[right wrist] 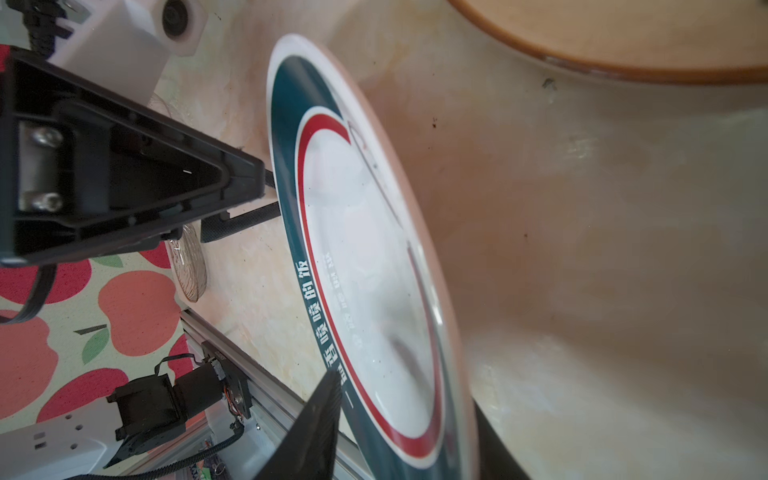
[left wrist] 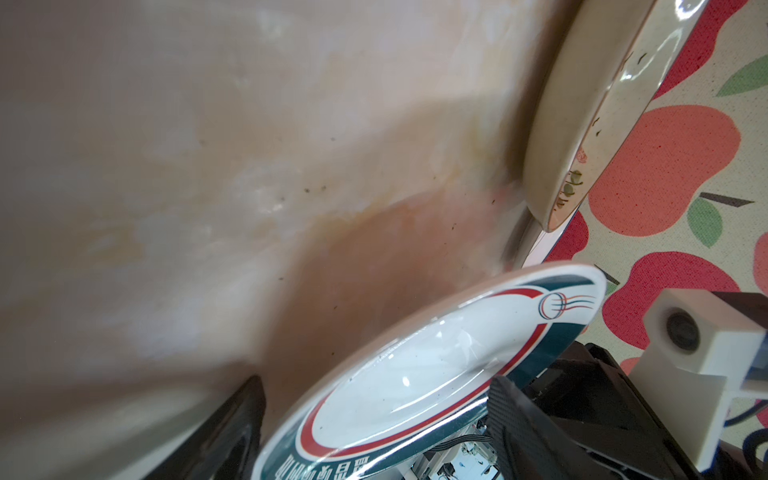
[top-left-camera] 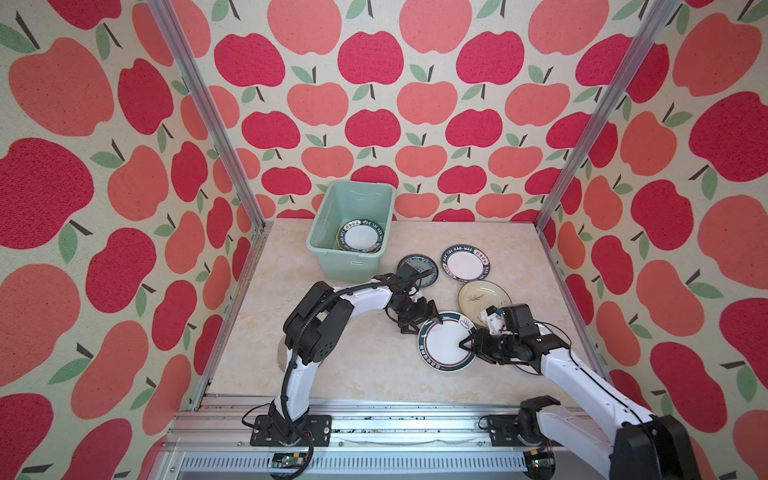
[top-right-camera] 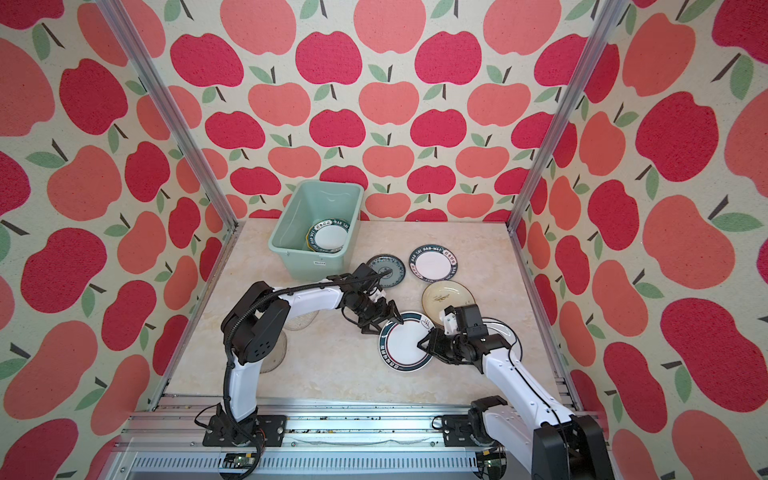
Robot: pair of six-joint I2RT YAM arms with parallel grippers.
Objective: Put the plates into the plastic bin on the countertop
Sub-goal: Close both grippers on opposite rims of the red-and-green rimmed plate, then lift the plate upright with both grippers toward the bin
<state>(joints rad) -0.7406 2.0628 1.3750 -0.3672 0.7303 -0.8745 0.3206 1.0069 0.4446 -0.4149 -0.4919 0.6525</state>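
Plate bracketed by both grippers

Teal-rimmed plate (top-left-camera: pixel 441 344) sits on the countertop (top-left-camera: pixel 353 370), well apart from the plastic bin (top-left-camera: pixel 345 264). Right gripper (top-left-camera: pixel 465 347) straddles its right rim, one finger above, one below; whether it pinches, I cannot tell. Left gripper (top-left-camera: pixel 420 325), jaws apart, hovers at the bin-side rim

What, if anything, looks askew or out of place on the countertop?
The teal-rimmed plate sits tilted, one edge raised off the countertop and pinched by the right gripper; the open left gripper is at its opposite rim. Nothing looks spilled or broken.
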